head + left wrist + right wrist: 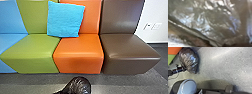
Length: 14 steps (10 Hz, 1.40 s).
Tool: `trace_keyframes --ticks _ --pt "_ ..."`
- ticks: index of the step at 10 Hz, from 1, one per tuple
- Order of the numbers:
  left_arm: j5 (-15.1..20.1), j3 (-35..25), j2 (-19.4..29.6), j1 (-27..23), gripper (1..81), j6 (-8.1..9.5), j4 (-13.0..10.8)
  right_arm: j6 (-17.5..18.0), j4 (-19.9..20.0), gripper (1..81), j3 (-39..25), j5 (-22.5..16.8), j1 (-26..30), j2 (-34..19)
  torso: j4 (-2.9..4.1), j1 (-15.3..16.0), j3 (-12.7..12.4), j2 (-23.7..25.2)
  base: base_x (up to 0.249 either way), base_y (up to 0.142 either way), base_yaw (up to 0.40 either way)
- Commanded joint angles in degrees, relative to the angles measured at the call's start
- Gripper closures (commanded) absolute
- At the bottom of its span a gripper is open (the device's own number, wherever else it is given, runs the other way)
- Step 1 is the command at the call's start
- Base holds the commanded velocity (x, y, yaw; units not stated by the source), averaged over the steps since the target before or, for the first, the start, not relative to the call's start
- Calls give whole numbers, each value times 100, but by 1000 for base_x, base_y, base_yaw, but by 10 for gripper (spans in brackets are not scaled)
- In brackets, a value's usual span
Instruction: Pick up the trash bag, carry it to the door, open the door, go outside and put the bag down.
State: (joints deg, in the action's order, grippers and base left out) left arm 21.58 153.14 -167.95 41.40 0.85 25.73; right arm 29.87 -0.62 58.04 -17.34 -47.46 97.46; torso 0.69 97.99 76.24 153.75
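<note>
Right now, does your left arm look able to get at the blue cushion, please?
Probably not: the left gripper is at the trash bag and seems occupied with it, though the cushion is uncovered.

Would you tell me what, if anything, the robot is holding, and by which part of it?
The left pincer holds the dark trash bag by its gathered neck, where the creases draw together.

Blue, green, orange (pixel 78 53) and brown seats (pixel 130 50), with a bright blue cushion (pixel 65 19) against green and orange backrests.
</note>
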Motion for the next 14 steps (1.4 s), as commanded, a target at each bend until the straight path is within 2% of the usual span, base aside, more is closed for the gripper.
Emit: trace_keyframes --ticks 1,3,4,10,11,13,14 --pt "364 138 68 -312 10 -24 -148 2 132 10 -206 -262 355 -348 0 0 0 0 0 0 0" --pt "365 120 77 -303 10 -24 -130 2 124 10 -206 -262 337 -348 0 0 0 0 0 0 0" --pt "365 111 77 -303 811 -24 -130 -7 124 10 -206 -262 346 -348 0 0 0 0 0 0 0" --pt "364 111 147 -172 811 -33 -156 -7 124 10 -180 -270 345 -339 0 0 0 2 0 0 0" --pt "365 102 147 -171 811 -33 -156 -7 124 10 -171 -270 337 -339 0 -369 0 -571 0 0 0" --pt "382 67 156 -171 811 -120 -174 -7 124 10 -154 -262 311 -330 0 -422 0 -649 0 0 0" --pt "382 67 165 -127 811 -243 -165 -7 115 10 -145 -262 293 -321 0 -518 0 -804 0 0 0"
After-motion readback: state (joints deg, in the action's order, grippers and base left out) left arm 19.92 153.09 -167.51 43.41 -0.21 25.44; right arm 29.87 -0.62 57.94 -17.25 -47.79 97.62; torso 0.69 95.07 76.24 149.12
